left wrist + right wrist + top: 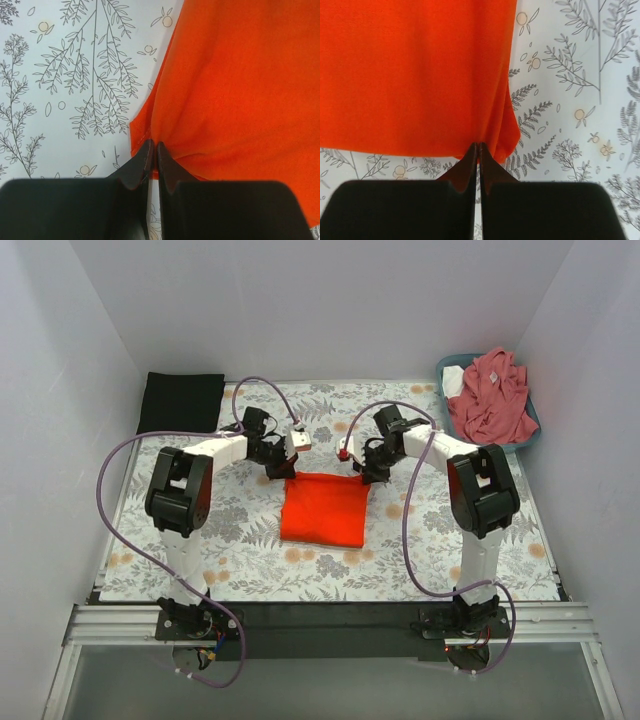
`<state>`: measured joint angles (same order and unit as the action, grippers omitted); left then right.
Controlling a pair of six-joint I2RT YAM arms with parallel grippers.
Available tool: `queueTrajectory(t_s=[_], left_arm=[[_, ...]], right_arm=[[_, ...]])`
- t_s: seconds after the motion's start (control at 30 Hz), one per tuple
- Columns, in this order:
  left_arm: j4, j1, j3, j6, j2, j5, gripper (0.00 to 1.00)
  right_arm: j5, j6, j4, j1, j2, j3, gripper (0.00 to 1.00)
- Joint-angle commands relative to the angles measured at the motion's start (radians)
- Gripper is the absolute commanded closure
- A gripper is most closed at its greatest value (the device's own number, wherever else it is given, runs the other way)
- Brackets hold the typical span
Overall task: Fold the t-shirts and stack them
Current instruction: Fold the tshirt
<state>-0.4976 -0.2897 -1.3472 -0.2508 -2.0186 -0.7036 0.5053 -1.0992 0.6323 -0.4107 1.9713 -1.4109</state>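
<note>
The orange-red t-shirt (322,508) lies folded into a rough square at the middle of the floral table covering. My left gripper (283,473) is at its far left corner and is shut on the cloth's edge (154,145), where wrinkles gather at the tips. My right gripper (371,476) is at the far right corner, shut on the shirt's edge (478,146). The shirt fills much of the left wrist view (240,90) and the right wrist view (415,75). The black folded t-shirt (180,400) lies at the far left. The dusty-pink t-shirt (492,395) is crumpled in the basket.
The blue-grey plastic basket (533,430) stands at the far right corner with a white cloth (453,380) beside the pink shirt. The floral covering (230,540) spreads over the table. Grey walls close in on three sides. Purple cables loop from both arms.
</note>
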Motion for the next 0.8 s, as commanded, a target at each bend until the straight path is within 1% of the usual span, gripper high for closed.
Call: queueTrajectory(t_s=[0.0,0.1,0.13,0.3,0.4,0.43,0.47,0.5,0.53,0.57,0.6,0.63,0.67,0.7,0.73,0.77], left_arm=[[0.019,0.012,-0.007,0.01,0.02,0.039,1.0],[-0.001,0.012,0.023,0.013,0.047,0.02,1.0],[-0.004,0.008,0.057,0.015,0.064,0.019,1.0],[-0.045,-0.011,0.144,0.01,0.175,0.004,1.0],[-0.044,-0.009,0.18,0.025,0.216,0.007,1.0],[-0.035,-0.005,0.181,0.053,0.222,0.007,1.0],[-0.027,0.007,0.163,0.068,0.224,0.001,0.98],[-0.027,0.014,0.148,0.091,0.224,-0.008,0.92],[-0.025,0.02,0.125,0.114,0.221,-0.028,0.89],[-0.021,0.036,0.082,0.178,0.218,-0.04,0.83],[-0.015,0.046,0.056,0.215,0.204,-0.054,0.7],[-0.001,0.053,0.033,0.244,0.198,-0.065,0.63],[0.008,0.064,0.011,0.331,0.189,-0.057,0.58],[0.01,0.072,-0.036,0.361,0.178,-0.059,0.55],[0.014,0.081,-0.055,0.404,0.175,-0.077,0.54],[0.016,0.108,-0.078,0.491,0.176,-0.101,0.53]], right_arm=[[-0.019,0.024,-0.02,0.013,0.017,-0.031,0.99],[-0.002,0.038,-0.023,0.009,-0.002,0.012,0.99],[-0.001,0.054,-0.029,0.006,-0.014,0.026,0.99],[0.021,0.093,-0.028,-0.019,-0.109,0.145,0.99],[0.053,0.168,-0.025,-0.02,-0.155,0.15,0.99],[0.058,0.192,-0.019,-0.02,-0.16,0.138,0.99],[0.067,0.225,-0.014,-0.017,-0.167,0.119,0.99],[0.07,0.289,-0.013,-0.016,-0.169,0.1,0.99],[0.081,0.317,-0.003,-0.01,-0.169,0.048,0.99],[0.105,0.34,-0.002,0.007,-0.164,0.024,0.99],[0.11,0.393,-0.002,0.016,-0.158,0.003,0.85],[0.11,0.421,-0.003,0.024,-0.151,-0.044,0.68],[0.095,0.449,-0.003,0.036,-0.131,-0.066,0.52],[0.088,0.511,0.0,0.045,-0.12,-0.088,0.12],[0.081,0.536,0.001,0.064,-0.111,-0.121,0.11],[0.091,0.558,0.009,0.075,-0.112,-0.137,0.12]])
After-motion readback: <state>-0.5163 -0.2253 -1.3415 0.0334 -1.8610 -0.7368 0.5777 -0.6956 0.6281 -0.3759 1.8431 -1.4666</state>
